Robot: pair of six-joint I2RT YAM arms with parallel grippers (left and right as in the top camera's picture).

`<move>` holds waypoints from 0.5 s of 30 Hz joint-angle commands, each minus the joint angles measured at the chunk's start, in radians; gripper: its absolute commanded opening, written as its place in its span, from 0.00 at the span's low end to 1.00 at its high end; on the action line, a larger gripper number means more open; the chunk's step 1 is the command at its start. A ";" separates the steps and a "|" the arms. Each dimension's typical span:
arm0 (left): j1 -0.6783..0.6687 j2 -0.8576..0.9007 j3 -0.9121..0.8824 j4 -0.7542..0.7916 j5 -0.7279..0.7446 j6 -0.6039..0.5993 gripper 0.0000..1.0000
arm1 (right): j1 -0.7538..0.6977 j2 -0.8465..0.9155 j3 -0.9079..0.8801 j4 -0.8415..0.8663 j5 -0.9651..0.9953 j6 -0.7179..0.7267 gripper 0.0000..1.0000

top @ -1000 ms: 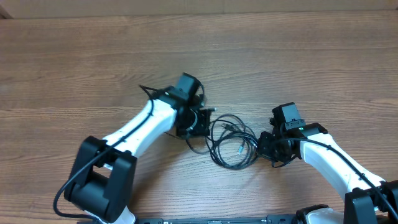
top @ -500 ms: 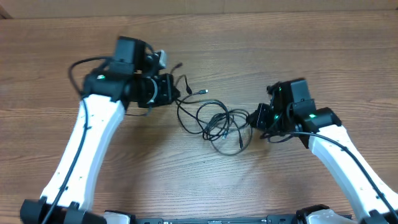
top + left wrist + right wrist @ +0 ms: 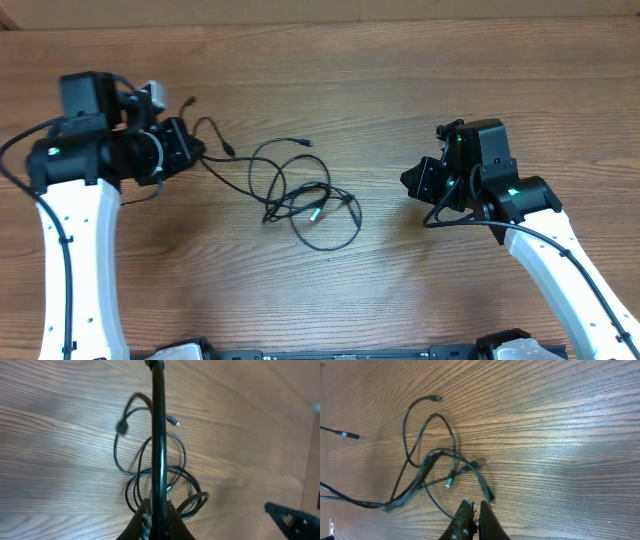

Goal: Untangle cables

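As the overhead view shows, the left gripper (image 3: 195, 152) clamps more than one strand of the cables (image 3: 300, 199), tangled at centre. Left wrist: one strand leaves the pinched jaws taut. Right wrist: right gripper (image 3: 476, 510) closed, empty, cables just ahead.

Cables (image 3: 305, 200) black, one plug tip (image 3: 449, 482) pale silver. Worktop (image 3: 400, 90) mid-brown, straight wood-grain streaks. Left arm (image 3: 75, 230) and right arm (image 3: 560, 265): white shells, black joints. Green light (image 3: 512, 192) on right arm.

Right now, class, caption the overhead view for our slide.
Left fingers shut on cable strands running from the loose tangle; right fingers shut, empty.
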 commanded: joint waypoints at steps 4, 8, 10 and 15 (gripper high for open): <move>0.083 -0.022 0.022 0.037 0.241 0.114 0.16 | 0.002 -0.020 0.021 -0.020 0.009 -0.007 0.16; 0.080 -0.022 0.022 0.092 0.244 0.118 0.39 | 0.002 -0.020 0.021 -0.053 0.009 -0.008 0.17; 0.080 -0.021 0.022 0.109 0.184 0.118 0.45 | 0.002 -0.020 0.021 -0.074 0.010 -0.011 0.17; 0.065 -0.018 0.021 0.077 0.157 0.115 0.50 | 0.002 -0.020 0.021 -0.111 0.010 -0.011 0.17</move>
